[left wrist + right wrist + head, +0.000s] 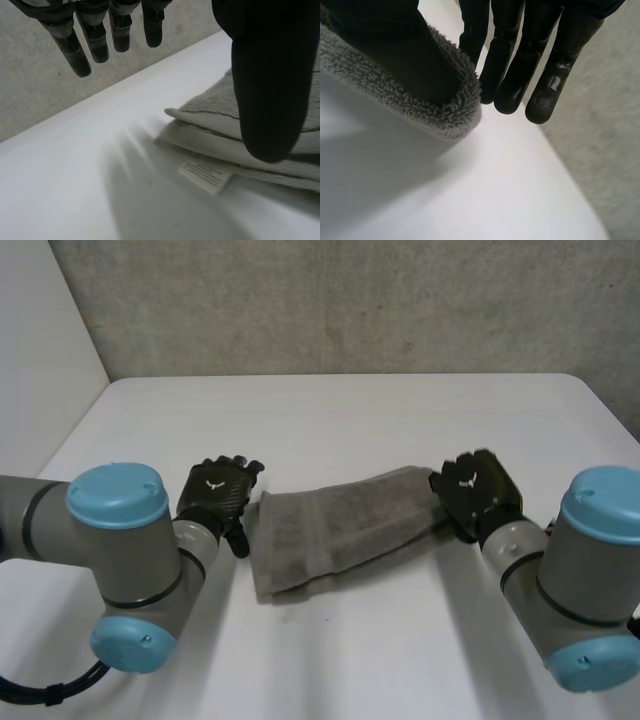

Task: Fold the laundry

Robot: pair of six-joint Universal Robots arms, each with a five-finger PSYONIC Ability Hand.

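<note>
A grey towel (340, 525) lies folded into a long strip across the middle of the white table (330, 420). My left hand (215, 490) hovers at the strip's left end, open. Its fingers (95, 40) are straight above the bare table, and its thumb (270, 75) hangs over the towel's layered end (210, 120). My right hand (475, 490) is at the strip's right end, shut on the towel. There the fluffy edge (445, 107) sits pinched between the thumb (395, 45) and the straight fingers (515, 60).
A white label (205, 175) sticks out from the towel's lower layers near my left hand. A grey wall (350, 300) rises behind the table's far edge. Bare tabletop lies beyond the towel and in front of it.
</note>
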